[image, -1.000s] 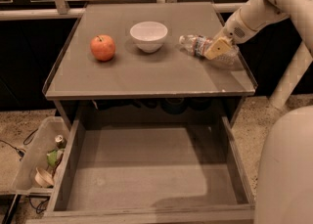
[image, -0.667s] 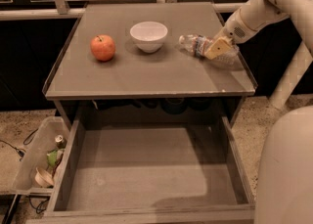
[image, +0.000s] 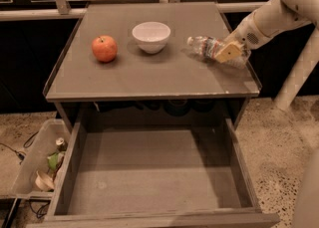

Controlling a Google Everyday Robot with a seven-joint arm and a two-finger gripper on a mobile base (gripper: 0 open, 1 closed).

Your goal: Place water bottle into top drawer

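The water bottle (image: 205, 46) lies on its side at the right of the grey table top (image: 149, 72), white cap pointing left toward the bowl. My gripper (image: 228, 52) is at the bottle's right end, low over the table and against the bottle, and its tan pad covers that end. The white arm (image: 269, 18) reaches in from the upper right. The top drawer (image: 154, 172) is pulled out below the table's front edge, with a bare grey bottom.
A white bowl (image: 151, 36) stands at the middle back of the table and a red apple (image: 104, 49) to its left. A translucent bin of trash (image: 37, 165) stands on the floor left of the drawer. The robot's white body (image: 309, 192) is at the right edge.
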